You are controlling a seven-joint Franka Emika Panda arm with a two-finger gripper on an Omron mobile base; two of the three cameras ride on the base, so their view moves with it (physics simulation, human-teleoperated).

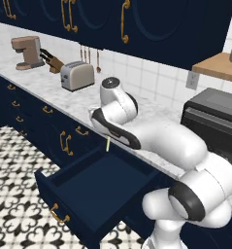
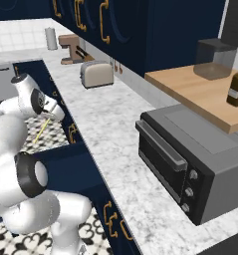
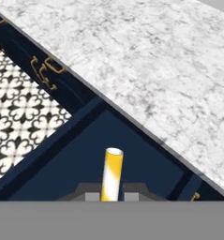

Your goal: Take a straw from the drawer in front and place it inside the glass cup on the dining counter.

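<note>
The hand (image 3: 111, 197) is pinching the straw (image 3: 111, 174) near its upper end, jaws nearly closed on it, above the open drawer (image 1: 95, 192). To do this step well, it likely needs lifting straight up, clear of the bench (image 3: 146, 61) edge ahead, before turning away. The arm is folding low over the drawer, wrist pointing down and forward.

In the left base view the arm hides the gripper (image 1: 109, 137), so you see only the lower tip of the straw (image 1: 108, 144) below it. In the hand view the grey band cuts the straw's held end, and the finger tips (image 3: 91, 196) barely show. The drawer (image 1: 91, 192) loses its right corner behind the arm. The picture's edge cuts the toaster oven (image 1: 215, 121).
</note>
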